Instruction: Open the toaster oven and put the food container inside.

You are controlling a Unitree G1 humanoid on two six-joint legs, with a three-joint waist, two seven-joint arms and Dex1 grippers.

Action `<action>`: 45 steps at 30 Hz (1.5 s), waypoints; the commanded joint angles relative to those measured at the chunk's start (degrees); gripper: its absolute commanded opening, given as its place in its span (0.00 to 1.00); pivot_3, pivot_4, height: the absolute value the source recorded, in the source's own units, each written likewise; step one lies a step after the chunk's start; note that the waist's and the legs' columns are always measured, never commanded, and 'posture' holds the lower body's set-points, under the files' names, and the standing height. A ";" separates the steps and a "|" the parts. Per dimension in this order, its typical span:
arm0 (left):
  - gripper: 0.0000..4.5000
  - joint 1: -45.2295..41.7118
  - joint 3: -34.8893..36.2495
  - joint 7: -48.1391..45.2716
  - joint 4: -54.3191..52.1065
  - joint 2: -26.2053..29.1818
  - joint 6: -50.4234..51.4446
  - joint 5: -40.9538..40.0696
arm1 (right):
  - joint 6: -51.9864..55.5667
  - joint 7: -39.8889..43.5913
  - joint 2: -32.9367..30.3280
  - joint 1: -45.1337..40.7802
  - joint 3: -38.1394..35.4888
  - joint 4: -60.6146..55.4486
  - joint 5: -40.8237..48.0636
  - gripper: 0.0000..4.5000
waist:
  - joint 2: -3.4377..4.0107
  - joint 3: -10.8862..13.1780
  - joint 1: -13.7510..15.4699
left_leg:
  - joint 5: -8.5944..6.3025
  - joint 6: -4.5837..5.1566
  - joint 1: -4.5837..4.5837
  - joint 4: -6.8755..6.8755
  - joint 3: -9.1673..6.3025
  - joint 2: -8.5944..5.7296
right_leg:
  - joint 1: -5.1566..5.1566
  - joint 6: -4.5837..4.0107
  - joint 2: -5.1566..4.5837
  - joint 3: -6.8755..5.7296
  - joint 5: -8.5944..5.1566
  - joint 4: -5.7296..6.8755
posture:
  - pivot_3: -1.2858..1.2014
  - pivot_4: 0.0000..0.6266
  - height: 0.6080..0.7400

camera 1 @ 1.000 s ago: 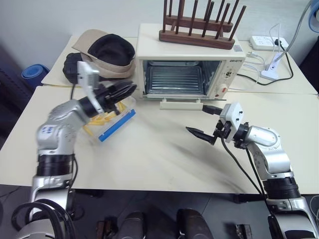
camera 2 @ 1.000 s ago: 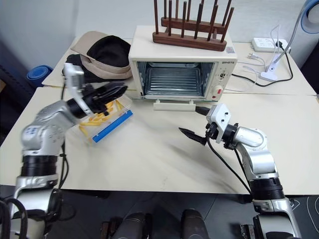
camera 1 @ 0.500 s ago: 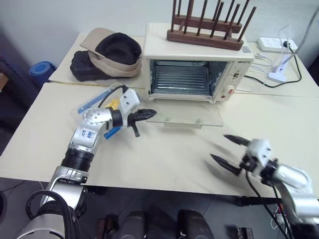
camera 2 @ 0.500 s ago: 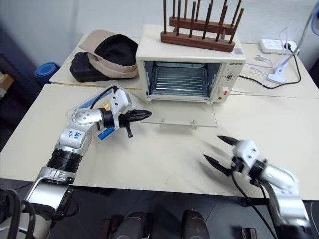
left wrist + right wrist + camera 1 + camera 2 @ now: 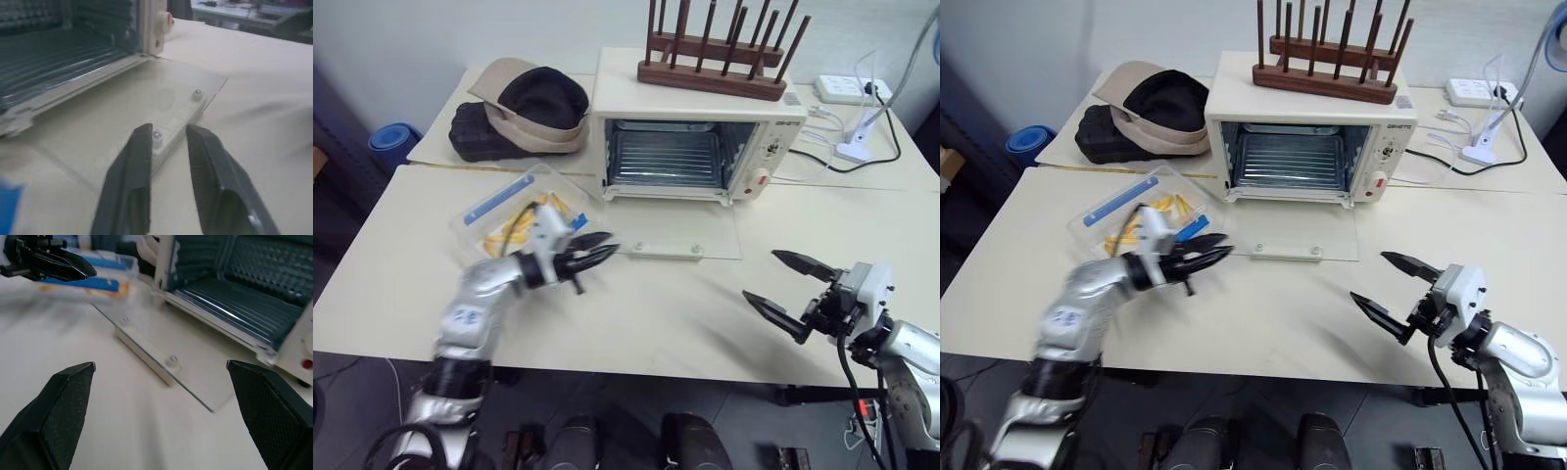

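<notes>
Left eye view: food container lies just behind the empty, slightly parted left claw.

Looks like a lab or office test room set up as a mock kitchen corner, not a real home kitchen. Plain cream tables pushed together, seam visible, no counter, sink or cupboards. A cream-white toaster oven standing on the tabletop, glass door dropped flat, with a dark wooden peg rack on its roof. To the right of it a white power strip with loose cables trailing across the table. Odd belongings dumped at the far left corner: a beige hat on a black bag. Bare pale wall behind, dark floor below, a blue roll beside the table.
</notes>
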 commanded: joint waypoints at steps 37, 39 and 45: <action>0.52 -18.76 24.54 46.80 11.48 8.40 60.44 -8.76 | -8.89 -1.13 7.50 -13.06 11.66 -1.29 -4.81 1.00 | -0.19 -0.05 0.00 | -0.14 -0.05 -0.05 0.06 -0.23 -0.21 | -0.06 -0.04 0.04 0.10 0.01 0.04 | 0.52 0.24 1.00; 0.40 -19.66 24.91 46.47 12.53 8.79 59.25 -7.48 | -9.23 -1.61 7.38 -12.79 11.48 -1.28 -5.15 1.00 | -0.19 -0.05 0.02 | -0.13 -0.06 -0.05 0.07 -0.22 -0.21 | -0.06 -0.04 0.04 0.10 0.01 0.04 | 0.52 0.24 1.00; 0.02 -22.99 22.97 41.23 14.81 12.86 58.69 -6.57 | -10.50 -1.73 6.59 -11.47 10.53 -0.34 -5.35 1.00 | -0.20 -0.05 0.09 | -0.13 -0.06 -0.06 0.06 -0.22 -0.22 | -0.07 -0.04 0.02 0.10 0.01 0.05 | 0.52 0.24 1.00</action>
